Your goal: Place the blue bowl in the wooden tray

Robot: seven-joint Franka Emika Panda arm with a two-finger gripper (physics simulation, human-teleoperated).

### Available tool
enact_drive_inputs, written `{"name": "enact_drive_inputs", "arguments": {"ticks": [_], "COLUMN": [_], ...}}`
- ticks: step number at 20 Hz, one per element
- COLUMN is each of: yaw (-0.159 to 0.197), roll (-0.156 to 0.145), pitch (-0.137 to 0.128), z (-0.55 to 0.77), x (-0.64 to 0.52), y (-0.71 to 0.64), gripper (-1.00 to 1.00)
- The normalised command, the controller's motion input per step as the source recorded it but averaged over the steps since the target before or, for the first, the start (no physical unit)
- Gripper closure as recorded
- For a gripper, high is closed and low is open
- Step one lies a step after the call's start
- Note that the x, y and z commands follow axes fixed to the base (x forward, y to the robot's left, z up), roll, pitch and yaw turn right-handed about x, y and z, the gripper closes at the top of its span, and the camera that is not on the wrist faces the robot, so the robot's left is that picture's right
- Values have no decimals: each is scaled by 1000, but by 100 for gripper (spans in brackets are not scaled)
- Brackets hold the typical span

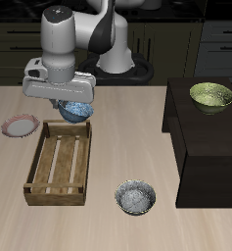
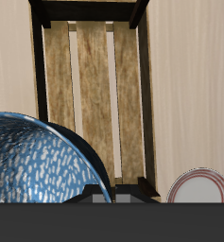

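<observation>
Nearest the table's front edge: grey bowl, small, round, speckled glaze, nothing in it, resting on pale wood-grain table. Just beside it: tray, rectangular, light-brown wood, low walls with dark corner posts, slatted bottom with narrow gaps between planks; nothing lying on the slats. Beyond the tray's far corner: small plate, round, shallow, white centre with pinkish-red rim, flat on the table. Above the tray's far end: blue bowl, small and round, glossy bright-blue interior flecked white, dark rim, lifted clear of the table and tilted. Gripper clamped on the bowl's rim, fingers mostly hidden under the white wrist housing. To the other side: dark, blocky cabinet, matte black, with an olive-green bowl on top, larger, speckled inside, holding nothing. Farthest back: the arm's white base and dark drawers.
</observation>
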Motion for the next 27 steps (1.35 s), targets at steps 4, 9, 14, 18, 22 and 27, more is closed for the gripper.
{"name": "enact_drive_inputs", "arguments": {"ticks": [4,9,14,18,22,27], "yaw": [-3,4,21,1,-5,5], "roll": [-58,-30,-7,18,28,68], "pitch": [10,26,36,73,2,-26], "z": [-92,-215,-318,-268,-54,109], "x": [140,137,73,-9,-85,-213], "y": [-357,-150,-14,131,188,328], "gripper": [100,100,-100,-100,-100,-100]}}
